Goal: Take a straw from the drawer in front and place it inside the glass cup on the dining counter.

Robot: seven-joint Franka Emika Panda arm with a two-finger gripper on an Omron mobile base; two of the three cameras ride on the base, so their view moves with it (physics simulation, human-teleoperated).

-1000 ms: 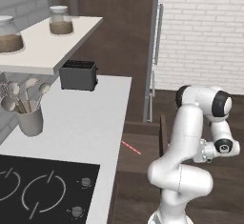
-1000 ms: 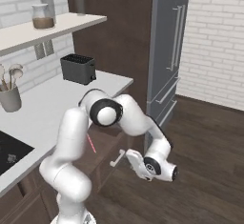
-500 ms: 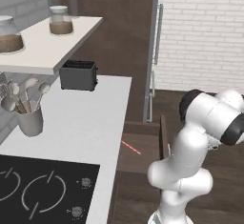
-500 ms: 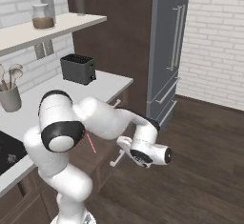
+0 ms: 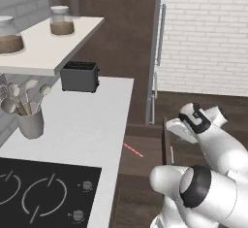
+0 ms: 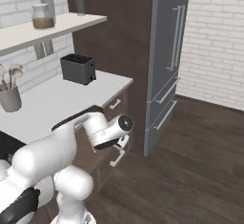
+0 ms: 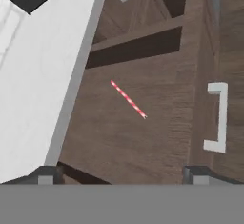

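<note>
Left base view: the drawer (image 5: 145, 154) stands pulled out from under the white counter (image 5: 82, 125), at about 6 o'clock of the frame. The red straw (image 5: 132, 150) lies flat on the drawer floor, slanting from 10 to 4 o'clock, apart from the drawer walls. The robot's hand is at 3 o'clock of the straw, over the drawer front; the fingers are hidden from this side. A black toaster (image 5: 80, 76) sits on the counter at 11 o'clock of the straw. A grey utensil holder (image 5: 30, 123) with spoons is at 9 o'clock. A black hob (image 5: 43, 193) fills the lower left. Two jars (image 5: 61, 21) stand on the white shelf (image 5: 53, 47).

Right base view: the hand is at frame centre, in front of the cabinet face below the counter edge. The arm covers the drawer interior. A tall grey fridge (image 6: 169, 61) stands at 1 o'clock of the hand. The toaster is at 11 o'clock.

Hand view: the gripper (image 7: 121, 175) looks down into the drawer. Its two dark tips sit wide apart at 7 and 5 o'clock, nothing between them. The straw lies near frame centre, striped red and white, well clear of both tips. The white drawer handle (image 7: 218, 118) is at 3 o'clock of the straw. The counter edge runs along the left.
</note>
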